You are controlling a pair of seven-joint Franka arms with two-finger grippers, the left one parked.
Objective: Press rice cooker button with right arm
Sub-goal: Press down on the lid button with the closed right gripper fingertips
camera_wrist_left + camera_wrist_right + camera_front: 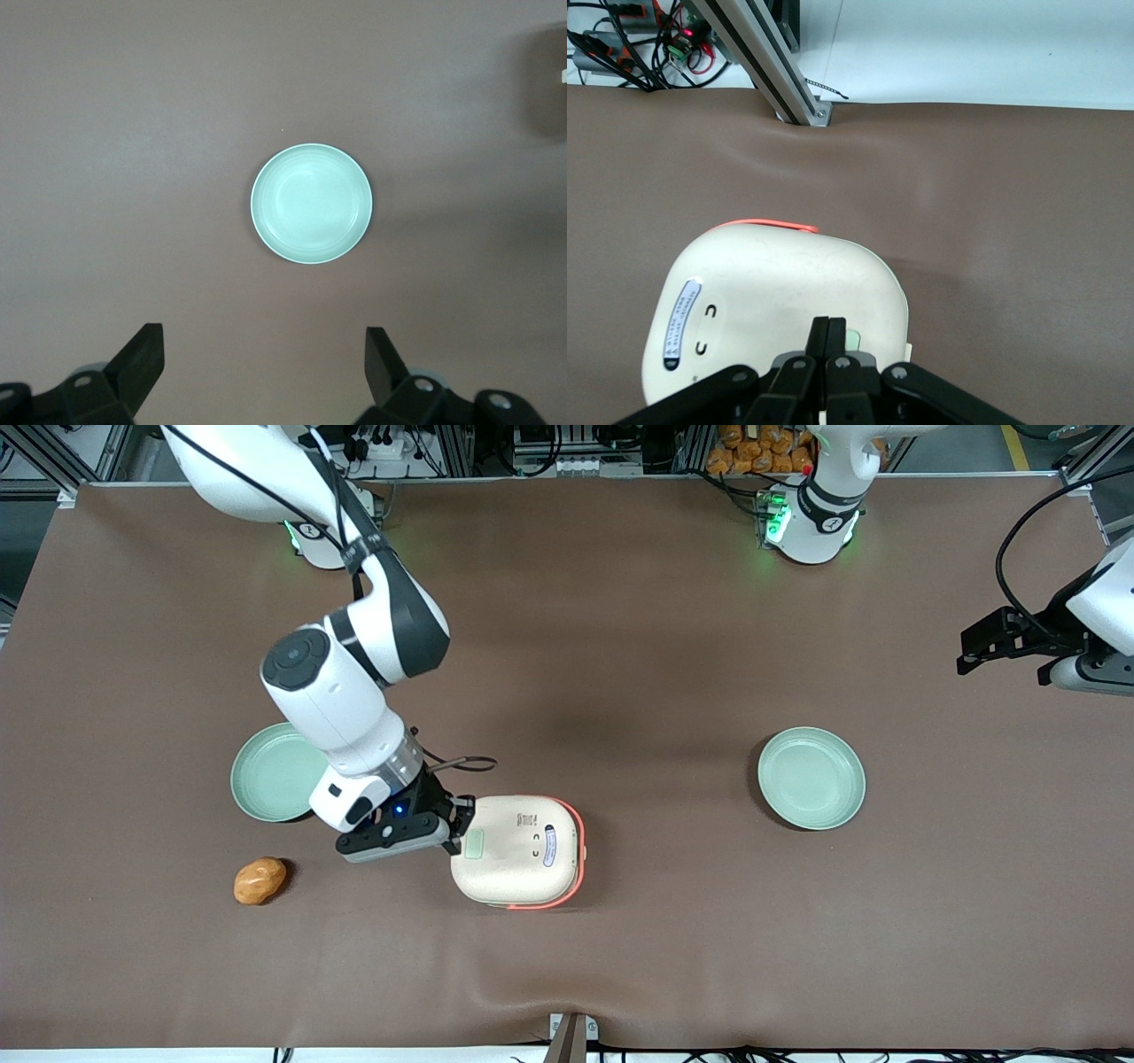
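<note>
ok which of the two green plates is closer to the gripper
The green plate toward the working arm's end of the table, partly hidden under the arm. The gripper, fingers shut, sits at the rice cooker; the other plate lies much farther off.

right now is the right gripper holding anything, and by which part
Nothing is held. The gripper has its fingers shut together with nothing between them, tips at the pale green button on the rice cooker lid.
</note>
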